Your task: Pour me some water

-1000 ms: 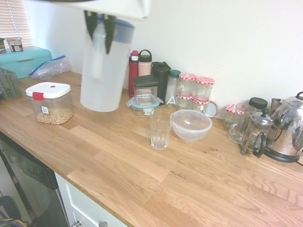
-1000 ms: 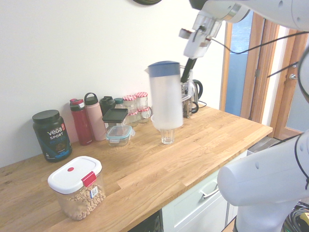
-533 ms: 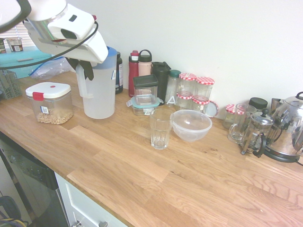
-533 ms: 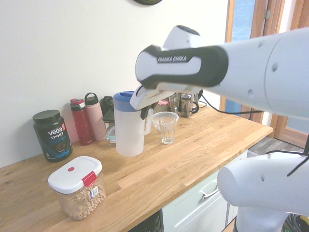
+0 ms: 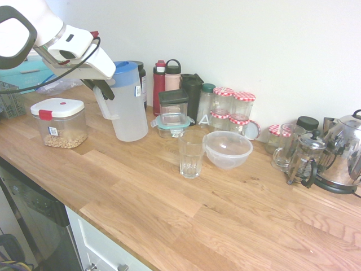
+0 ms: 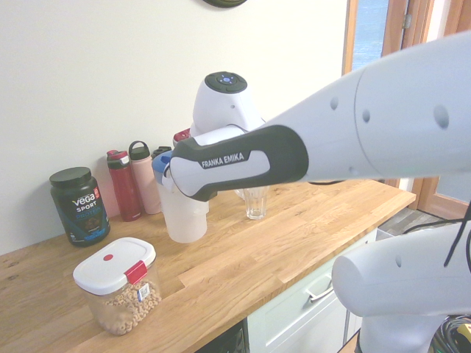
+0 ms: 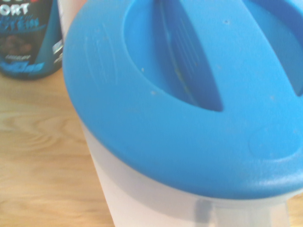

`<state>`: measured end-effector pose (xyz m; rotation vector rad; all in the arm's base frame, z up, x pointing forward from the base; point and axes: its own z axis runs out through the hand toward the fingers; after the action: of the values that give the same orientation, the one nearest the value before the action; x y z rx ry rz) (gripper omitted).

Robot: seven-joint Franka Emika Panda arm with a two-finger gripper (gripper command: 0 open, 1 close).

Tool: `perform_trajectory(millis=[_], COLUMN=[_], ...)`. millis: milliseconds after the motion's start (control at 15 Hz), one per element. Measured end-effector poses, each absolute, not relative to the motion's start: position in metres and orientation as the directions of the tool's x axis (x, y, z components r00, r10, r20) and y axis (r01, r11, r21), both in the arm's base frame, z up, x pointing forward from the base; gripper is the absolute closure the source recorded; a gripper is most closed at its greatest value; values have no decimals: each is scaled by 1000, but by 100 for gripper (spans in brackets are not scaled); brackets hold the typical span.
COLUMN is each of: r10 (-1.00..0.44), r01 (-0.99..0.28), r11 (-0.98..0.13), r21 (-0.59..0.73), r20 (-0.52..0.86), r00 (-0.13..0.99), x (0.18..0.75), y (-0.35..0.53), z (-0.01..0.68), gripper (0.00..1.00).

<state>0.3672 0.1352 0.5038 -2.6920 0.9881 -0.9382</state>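
A: One pitcher (image 5: 127, 100), blue lid, is held just above the counter (image 5: 169, 197) left of the empty glass (image 5: 191, 153), well apart from it, with the cereal box (image 5: 58, 122) further left. The gripper (image 5: 105, 90) has its jaws closed on the pitcher's handle.

B: Step in hand, as I judge it?

A: Setting the pitcher down, or re-seating the grip before a pour; I cannot tell which. To do it well, keep the base flat and the lid level, since the bottles (image 5: 166, 79) stand just behind it.

B: Risk?

A: Tipping toward the bowl (image 5: 227, 148) side if released tilted.
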Motion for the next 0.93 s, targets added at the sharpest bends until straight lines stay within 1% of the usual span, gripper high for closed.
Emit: perform_trajectory(millis=[200, 467, 733, 800, 933], r10=[-629, -628, -614, -613, -615], r01=[-547, -552, -545, -545, -547], r11=[-774, -777, -787, -788, -787], r21=[-318, -304, -288, -286, -286], r20=[481, 449, 449, 448, 442], r00=[611, 636, 649, 651, 654], x=[378, 389, 397, 399, 403], y=[138, 156, 172, 174, 178], z=[509, 494, 477, 474, 472], gripper=[100, 100, 100, 0, 0])
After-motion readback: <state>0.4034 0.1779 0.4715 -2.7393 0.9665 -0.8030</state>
